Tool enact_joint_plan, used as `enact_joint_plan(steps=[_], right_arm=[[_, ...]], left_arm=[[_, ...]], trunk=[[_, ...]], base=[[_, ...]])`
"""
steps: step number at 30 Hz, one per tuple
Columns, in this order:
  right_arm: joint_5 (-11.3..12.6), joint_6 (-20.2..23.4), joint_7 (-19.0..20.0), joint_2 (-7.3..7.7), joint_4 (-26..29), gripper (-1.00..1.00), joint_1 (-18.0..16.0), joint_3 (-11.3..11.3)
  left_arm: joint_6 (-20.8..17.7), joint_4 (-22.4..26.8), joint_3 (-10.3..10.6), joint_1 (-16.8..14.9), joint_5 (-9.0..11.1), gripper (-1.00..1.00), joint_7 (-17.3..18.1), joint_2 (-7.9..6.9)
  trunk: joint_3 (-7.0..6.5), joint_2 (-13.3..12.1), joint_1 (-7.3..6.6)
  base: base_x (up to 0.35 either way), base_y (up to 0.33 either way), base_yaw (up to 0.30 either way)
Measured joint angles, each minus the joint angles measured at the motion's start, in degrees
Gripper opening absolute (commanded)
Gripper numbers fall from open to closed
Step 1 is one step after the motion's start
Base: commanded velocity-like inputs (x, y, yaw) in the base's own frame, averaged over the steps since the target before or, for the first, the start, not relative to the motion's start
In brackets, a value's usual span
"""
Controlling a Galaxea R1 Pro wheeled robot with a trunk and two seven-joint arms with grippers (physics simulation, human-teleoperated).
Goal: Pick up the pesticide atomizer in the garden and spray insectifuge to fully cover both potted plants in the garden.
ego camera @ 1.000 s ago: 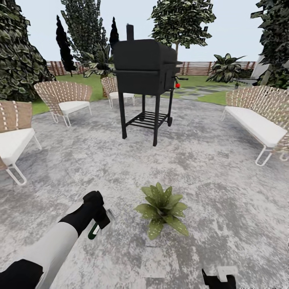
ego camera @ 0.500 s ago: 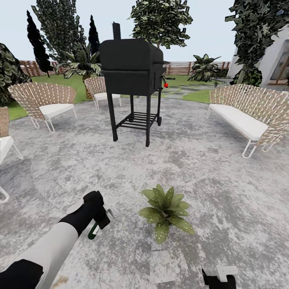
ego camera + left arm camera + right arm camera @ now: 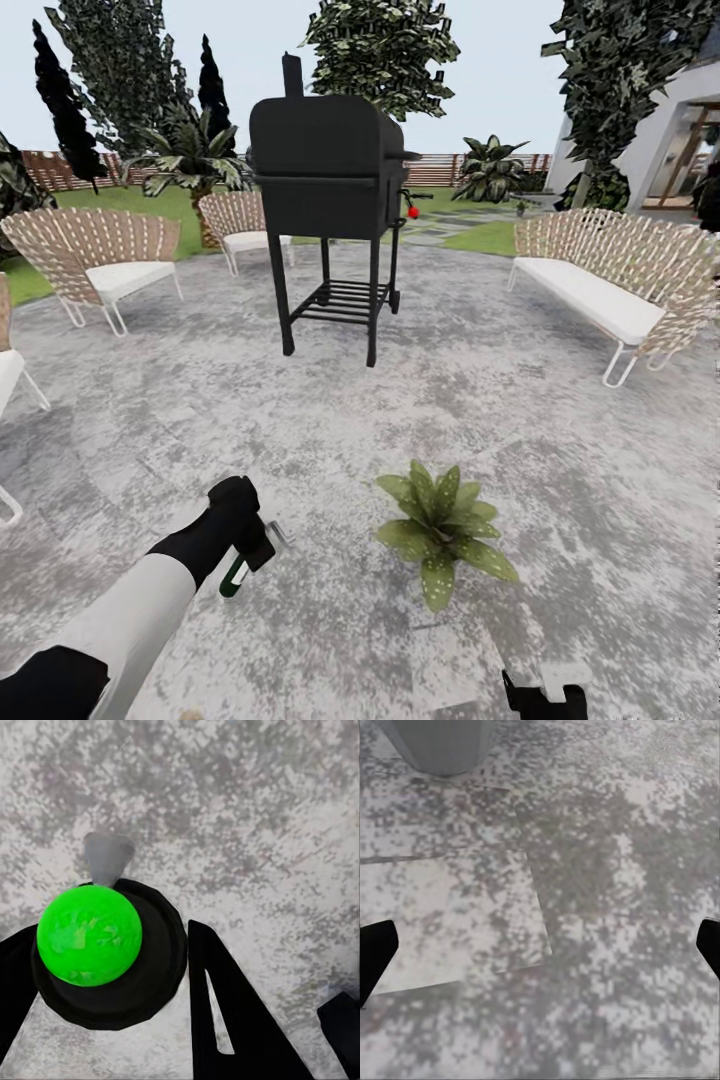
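The round grey patio [image 3: 560, 480] spreads across the head view, ringed by woven chairs [image 3: 95, 255], a long woven sofa [image 3: 610, 280] and, at its middle, a black grill [image 3: 330, 170] on legs. Beyond lie lawn, trees and a slatted fence [image 3: 470, 168].

On the paving in front of the robot sits 1 potted plant [image 3: 442, 530], a low rosette of speckled pointed leaves; it is near the left gripper [image 3: 245, 545], to that gripper's right. A 2nd plant I cannot pick out with certainty.

The left gripper's jaws are closed around the pesticide atomizer [image 3: 234, 577], which hangs tilted below the hand. It looks light, stiff and smooth-sided, so a hold around the body just under the sprayer seems safest against slipping.

The right gripper [image 3: 543, 697] sits low at the frame edge; its wrist view shows both tips far apart at the picture's sides with bare paving between, so the jaws stand wide and empty.

The left wrist view adds what the head view hides: the bottle end-on, a bright green round end [image 3: 90, 934] inside a black collar, a black finger [image 3: 225, 1012] beside it.
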State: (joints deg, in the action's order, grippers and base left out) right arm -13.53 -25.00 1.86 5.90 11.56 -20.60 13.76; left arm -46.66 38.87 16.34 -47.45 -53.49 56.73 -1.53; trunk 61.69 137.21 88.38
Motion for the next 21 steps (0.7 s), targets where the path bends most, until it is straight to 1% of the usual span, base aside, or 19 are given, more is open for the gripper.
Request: enact_joint_plan(steps=[5, 7, 13, 21], right_arm=[[-0.02, 0.0, 0.0, 0.0, 0.0, 1.0, 0.0, 0.01], [-0.01, 0.0, 0.03, 0.0, 0.0, 1.0, 0.0, 0.01], [0.02, -0.01, -0.02, 0.01, 0.02, 1.0, 0.0, 0.03], [0.02, -0.01, -0.03, 0.09, 0.02, 1.0, 0.0, 0.05]], left_arm=[[0.06, -0.03, 0.25, 0.13, 0.06, -1.0, 0.0, 0.01], [0.19, -0.05, 0.33, 0.16, 0.38, -1.0, 0.06, 0.01], [0.31, -0.07, 0.43, 0.42, 0.12, -1.0, 0.03, 0.09], [0.24, -0.21, 0.52, 0.53, 0.63, -1.0, 0.02, 0.16]], trunk=[[0.0, 0.0, 0.0], [0.0, 0.0, 0.01], [0.0, 0.0, 0.01], [0.0, 0.0, 0.01]], base=[[0.095, 0.336, -0.299], [0.02, 0.314, -0.3], [0.001, 0.035, -0.3], [0.0, 0.0, -0.3]])
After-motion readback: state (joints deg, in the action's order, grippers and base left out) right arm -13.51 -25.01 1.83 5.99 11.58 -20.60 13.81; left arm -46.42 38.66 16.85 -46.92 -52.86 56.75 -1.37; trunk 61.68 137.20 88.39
